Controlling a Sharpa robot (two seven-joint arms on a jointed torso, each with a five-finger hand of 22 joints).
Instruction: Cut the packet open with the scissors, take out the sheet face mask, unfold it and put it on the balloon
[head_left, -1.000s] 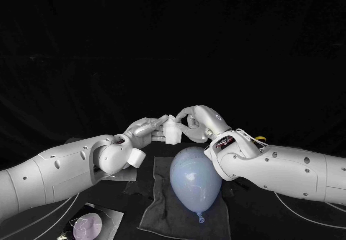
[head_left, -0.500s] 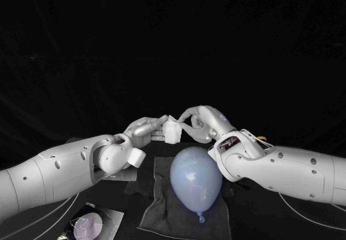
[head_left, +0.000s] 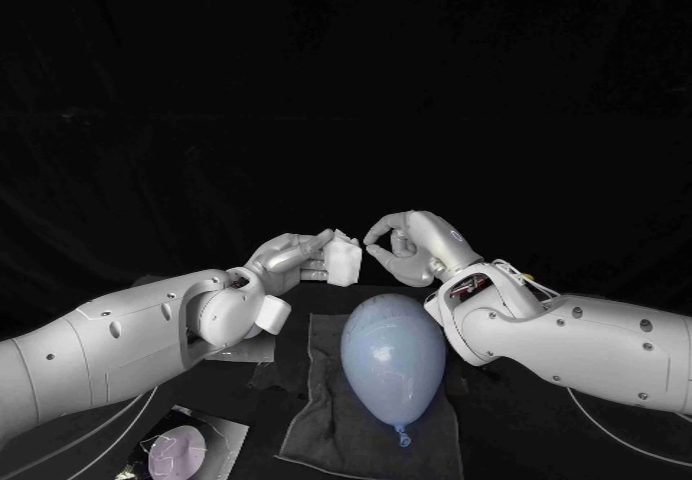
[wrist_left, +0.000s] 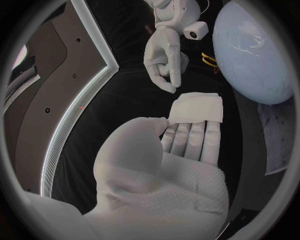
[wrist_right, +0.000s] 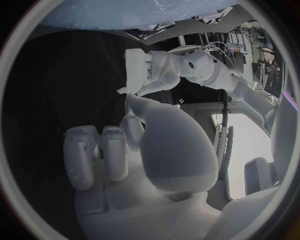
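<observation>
Your right hand (head_left: 408, 247) has let go of the mask (head_left: 343, 262) and drawn back to its 3 o'clock, just apart, fingers curled together on nothing, your left hand (head_left: 293, 262) pinches the folded mask, at 12 o'clock of the balloon (head_left: 389, 355), balloon lying on a grey cloth (head_left: 310, 425)

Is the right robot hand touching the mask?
No: in the left wrist view a dark gap lies between the right robot hand and the folded mask, which the left robot hand pinches.
</observation>
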